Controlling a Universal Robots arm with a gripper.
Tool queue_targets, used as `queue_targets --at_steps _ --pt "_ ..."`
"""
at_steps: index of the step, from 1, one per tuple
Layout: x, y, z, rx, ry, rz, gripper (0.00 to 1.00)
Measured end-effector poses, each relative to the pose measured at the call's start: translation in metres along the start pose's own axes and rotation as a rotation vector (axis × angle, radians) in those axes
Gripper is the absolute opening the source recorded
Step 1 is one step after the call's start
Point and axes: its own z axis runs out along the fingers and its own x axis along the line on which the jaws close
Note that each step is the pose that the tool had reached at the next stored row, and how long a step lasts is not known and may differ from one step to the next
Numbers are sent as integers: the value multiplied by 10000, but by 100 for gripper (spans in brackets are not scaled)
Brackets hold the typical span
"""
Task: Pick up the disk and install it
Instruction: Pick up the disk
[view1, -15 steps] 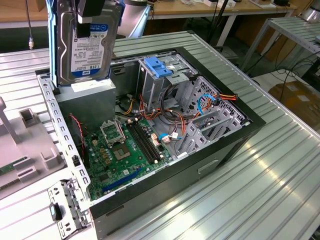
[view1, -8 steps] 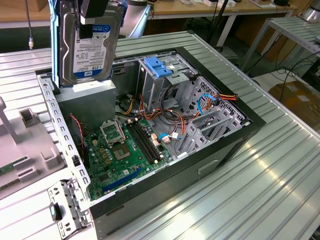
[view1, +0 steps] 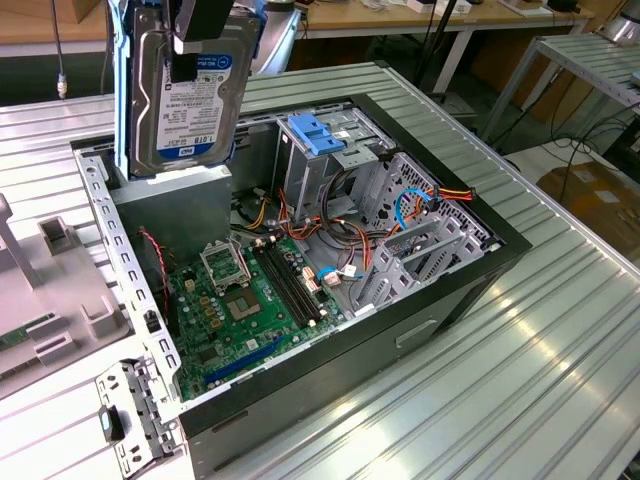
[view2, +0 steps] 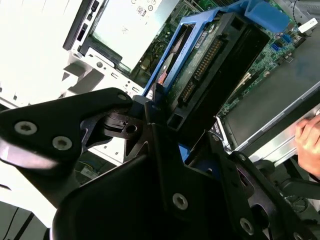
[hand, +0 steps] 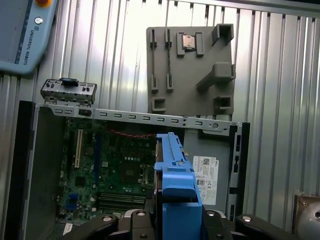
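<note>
The gripper (view1: 190, 60) pinches the disk (view1: 185, 110) by its blue carrier and holds it upright above the open computer case (view1: 470, 270), over the case corner at the exterior view's left. The motherboard (view1: 240, 300) lies inside the case.

Silver, blue-framed, the disk (view1: 185, 95) hangs upright; apparently over the case's (view1: 420, 330) corner.

Free room above the drive cage (view1: 305, 185)
Cables (view1: 372, 252) crowd beside the cage; the disk (view1: 180, 110) hangs well apart.
</note>
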Motion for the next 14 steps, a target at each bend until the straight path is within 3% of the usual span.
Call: queue_targets --at_steps 14 --pt "162 -62 -1 11 -18 361 36"
